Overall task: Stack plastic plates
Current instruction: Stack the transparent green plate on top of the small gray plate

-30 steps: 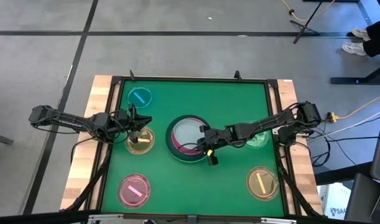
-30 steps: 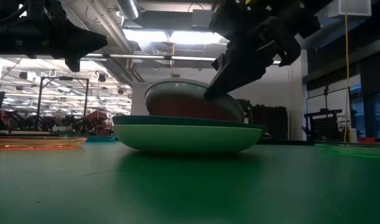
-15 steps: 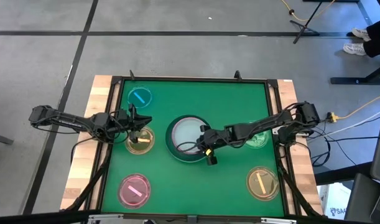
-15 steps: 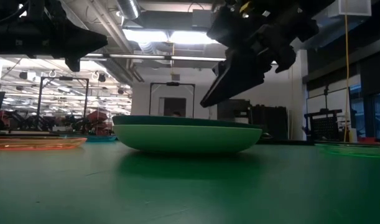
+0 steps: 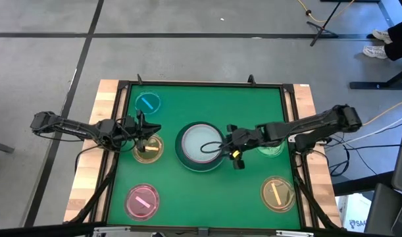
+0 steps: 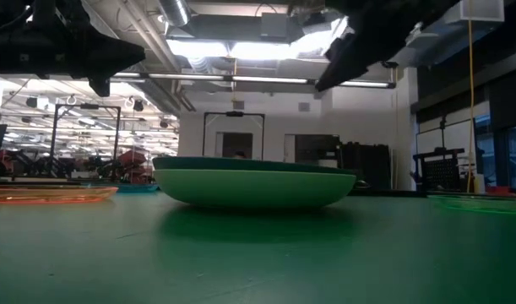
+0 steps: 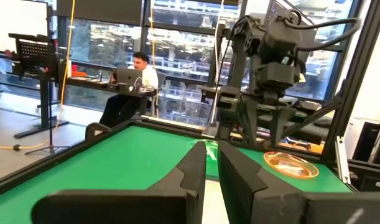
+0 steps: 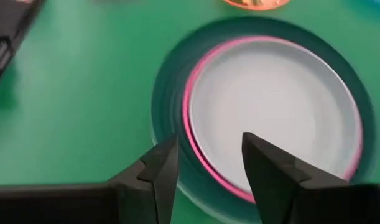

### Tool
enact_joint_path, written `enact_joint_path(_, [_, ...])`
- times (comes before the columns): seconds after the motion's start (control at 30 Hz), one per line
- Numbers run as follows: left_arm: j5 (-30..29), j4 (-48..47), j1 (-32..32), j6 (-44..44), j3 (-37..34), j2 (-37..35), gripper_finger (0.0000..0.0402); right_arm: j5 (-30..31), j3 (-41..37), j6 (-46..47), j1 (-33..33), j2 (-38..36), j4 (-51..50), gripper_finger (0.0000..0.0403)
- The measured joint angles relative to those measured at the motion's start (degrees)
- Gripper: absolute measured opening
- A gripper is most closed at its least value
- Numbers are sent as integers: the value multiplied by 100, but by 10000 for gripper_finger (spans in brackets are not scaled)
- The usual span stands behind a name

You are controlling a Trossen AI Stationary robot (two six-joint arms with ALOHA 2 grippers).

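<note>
The left gripper [image 5: 150, 130], fingers nearly together on nothing, hovers at the orange small plate [image 5: 148, 149], with the blue small plate [image 5: 147, 103] beyond and the pink small plate [image 5: 142, 201] nearer. At the mat's centre the 4 larger plates [image 5: 200, 147] lie nested flat, the pale grey-green one [image 8: 273, 112] uppermost; being round, they have no long axis. The right gripper [image 5: 231, 141], fingers apart and empty, hangs at the stack's right rim, and I judge it should rise clear before fetching the green small plate [image 5: 272, 147] or yellow small plate [image 5: 277, 192], to avoid nudging the stack.

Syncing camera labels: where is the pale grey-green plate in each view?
High view: pale grey-green plate at table centre, nested in the stack.
Low view: hidden inside the stack; only the light green plate and a dark rim show.
Left wrist view: not visible.
Right wrist view: fills centre, ringed by pink.
Shared landmark: green mat.
</note>
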Motion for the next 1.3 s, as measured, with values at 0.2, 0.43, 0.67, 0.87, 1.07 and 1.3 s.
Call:
enact_joint_path(0.2, [-12,-22,0,-1,0,0,34,492,-348,80,-62,-582,-968,168])
enact_joint_path(0.43, [-15,-55,0,-31,0,0,34,443,-1167,314,-925,-1542,-1100,168])
enact_joint_path(0.67, [-73,-55,0,-39,0,2,34,181,-1816,65,-2160,-2115,-1326,168])
enact_joint_path(0.87, [-96,-72,0,-39,0,1,34,-201,-1905,-209,-3243,-2135,-1738,168])
enact_joint_path(1.07, [-96,-73,-1,-22,0,2,34,155,-1905,-320,-3646,-2134,-1669,168])
enact_joint_path(1.3, [-105,-79,0,2,0,2,34,37,-1905,-791,-3694,-1845,-1765,168])
